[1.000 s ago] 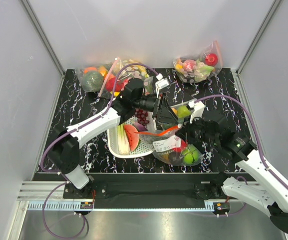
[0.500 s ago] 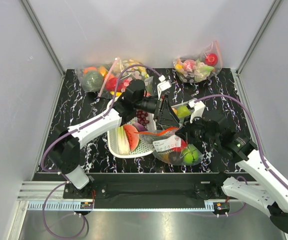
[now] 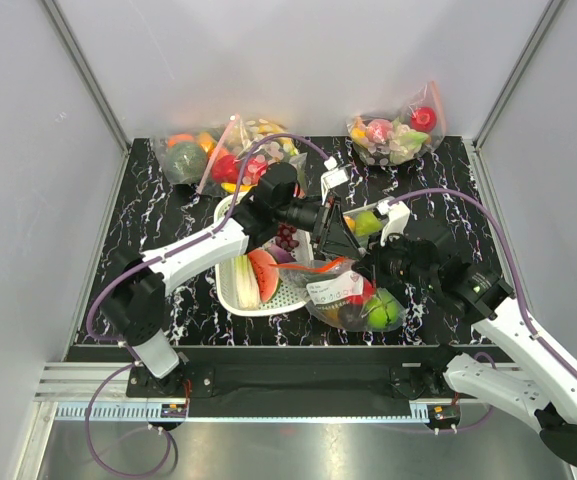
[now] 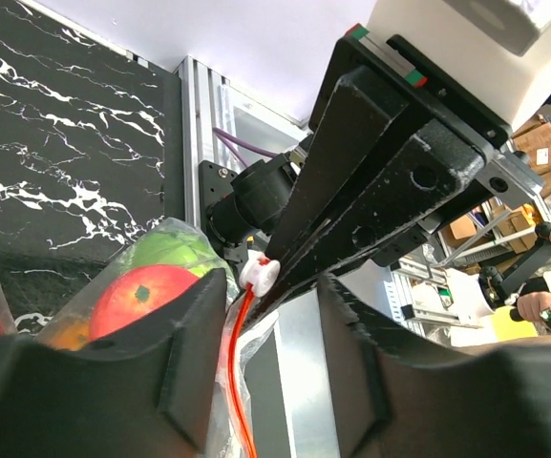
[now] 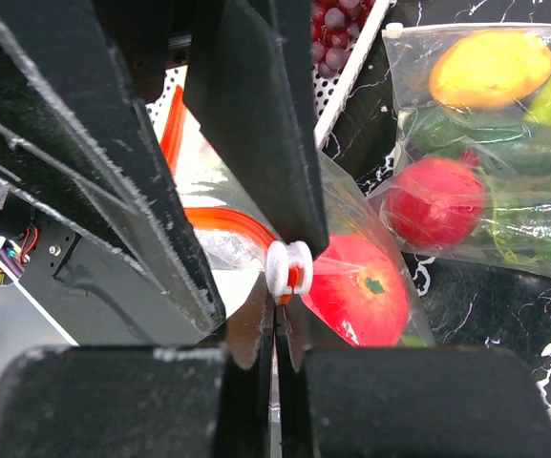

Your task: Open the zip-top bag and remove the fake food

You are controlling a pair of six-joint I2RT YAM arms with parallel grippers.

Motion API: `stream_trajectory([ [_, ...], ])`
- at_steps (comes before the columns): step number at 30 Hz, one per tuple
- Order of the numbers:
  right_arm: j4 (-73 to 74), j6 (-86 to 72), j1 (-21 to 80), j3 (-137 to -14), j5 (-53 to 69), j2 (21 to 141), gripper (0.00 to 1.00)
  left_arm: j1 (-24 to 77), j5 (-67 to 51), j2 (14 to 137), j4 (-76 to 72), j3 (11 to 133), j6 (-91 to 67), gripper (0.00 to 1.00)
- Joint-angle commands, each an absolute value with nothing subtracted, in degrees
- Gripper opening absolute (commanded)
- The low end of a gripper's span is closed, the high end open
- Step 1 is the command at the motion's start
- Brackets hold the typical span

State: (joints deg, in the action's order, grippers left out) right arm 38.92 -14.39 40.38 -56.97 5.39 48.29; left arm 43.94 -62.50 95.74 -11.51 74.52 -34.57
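Note:
The zip-top bag (image 3: 353,297) lies at the table's front centre, with an orange-red zip strip (image 3: 330,266) and a white label. A red fruit (image 3: 364,292) and a green fruit (image 3: 381,312) show inside; no pineapple shows. My right gripper (image 3: 369,268) is shut on the bag's edge just under the white slider (image 5: 289,268), next to the red fruit (image 5: 363,286). My left gripper (image 3: 335,238) is open. In the left wrist view the zip strip (image 4: 232,353) runs between its fingers (image 4: 199,334), with the slider (image 4: 259,275) just beyond them.
A white basket (image 3: 258,311) with leek, watermelon slice and grapes sits left of the bag. A clear bag with a yellow mango and a green pear (image 3: 368,222) lies behind it. More filled bags lie at the back left (image 3: 218,152) and back right (image 3: 398,135).
My left arm has shifted a little to the right and nearer the bag's zip end. The right gripper and the bag have stayed where they were.

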Motion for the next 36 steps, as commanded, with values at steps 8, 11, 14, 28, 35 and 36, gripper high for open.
stream_trajectory([
  [8, 38.32, -14.24, 40.08, -59.24, 5.01, 47.20, 0.00, 44.21, -63.46, 96.85, -14.41, 75.85, -34.36, 0.33],
  [11, 38.41, -14.33, 39.99, -59.33, 5.10, 47.02, 0.00, 44.30, -63.72, 97.03, -15.46, 75.85, -35.07, 0.29],
  [14, 38.50, -14.33, 39.90, -59.24, 4.92, 47.02, 0.00, 44.38, -64.07, 97.03, -16.34, 75.76, -35.51, 0.19],
  [28, 39.99, -13.89, 39.29, -59.50, 2.38, 44.57, 0.00, 44.12, -65.13, 95.98, -19.07, 73.57, -37.00, 0.00],
  [35, 40.87, -14.24, 38.76, -59.50, 2.02, 43.24, 0.00, 43.68, -65.30, 95.27, -15.03, 72.51, -33.84, 0.00],
  [36, 40.70, -14.41, 38.67, -59.50, 2.02, 43.16, 0.00, 43.77, -65.30, 95.19, -14.77, 72.25, -33.66, 0.00],
])
